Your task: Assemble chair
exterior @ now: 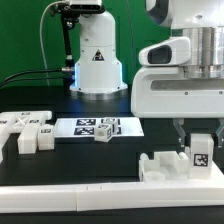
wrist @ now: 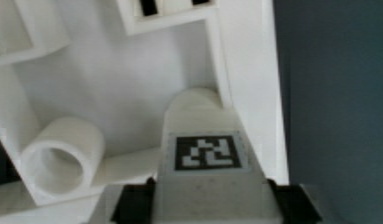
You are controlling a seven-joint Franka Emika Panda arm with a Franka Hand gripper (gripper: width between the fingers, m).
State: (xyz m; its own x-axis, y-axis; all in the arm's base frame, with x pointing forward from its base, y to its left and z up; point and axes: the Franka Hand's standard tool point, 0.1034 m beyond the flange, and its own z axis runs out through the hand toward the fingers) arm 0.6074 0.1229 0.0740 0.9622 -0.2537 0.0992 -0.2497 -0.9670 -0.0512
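- A long white ledge [exterior: 80,196] runs across the front of the exterior view, nearest the camera.
- Just behind it, on the exterior view's right, a low white frame piece [exterior: 158,166] lies on the black table [exterior: 95,152].
- A tagged block [exterior: 200,152] stands upright at the right end of that frame piece, its black-and-white tag facing the camera. Whether the two touch cannot be told.
- The gripper [exterior: 198,138] comes down from above onto the block. In the wrist view the gripper [wrist: 211,207] has the tagged block [wrist: 211,145] filling the gap between its fingers [wrist: 135,206]. The jaws are closed narrowly against the block's two sides and hold it.
- Also in the wrist view, a short round peg [wrist: 60,160] with a hollow end lies just beside the block, against a white panel [wrist: 241,60] that runs alongside.
- Farther back on the exterior view's left, several loose white parts [exterior: 25,132] sit close together, well apart from the gripper.
- The marker board [exterior: 80,127] lies flat near the middle of the table, and a small tagged cube [exterior: 104,131] sits on or just in front of it.
- At the back stands the arm's white base [exterior: 97,62], with a blue glow at its foot.
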